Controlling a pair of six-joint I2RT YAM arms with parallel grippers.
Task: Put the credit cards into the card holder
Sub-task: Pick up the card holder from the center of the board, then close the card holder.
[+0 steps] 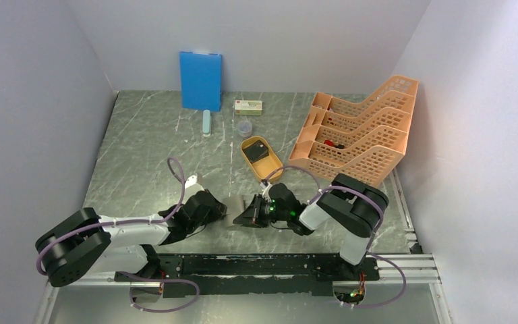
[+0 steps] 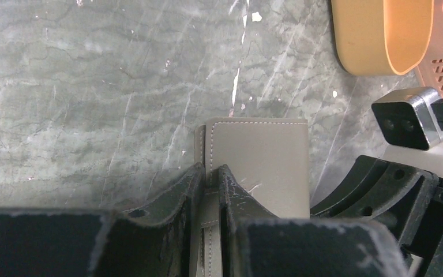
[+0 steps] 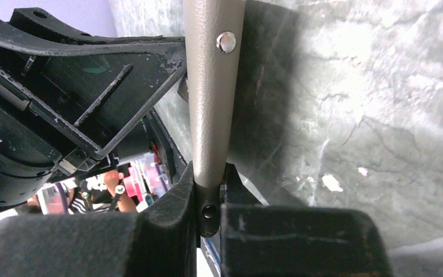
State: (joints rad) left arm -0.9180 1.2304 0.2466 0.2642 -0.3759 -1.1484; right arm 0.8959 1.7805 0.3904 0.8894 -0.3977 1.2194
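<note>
The taupe-grey card holder is held between my two grippers near the table's front middle. In the left wrist view my left gripper is shut on the stitched left edge of the card holder. In the right wrist view my right gripper is shut on a flap of the card holder that carries a metal snap. The grippers show in the top view as left and right. The dark credit cards lie in the orange oval tray, beyond the grippers.
An orange file rack stands at the back right. A blue board leans on the back wall, with a white-and-green box, a small clear cup and a pale stick near it. The tray also shows in the left wrist view.
</note>
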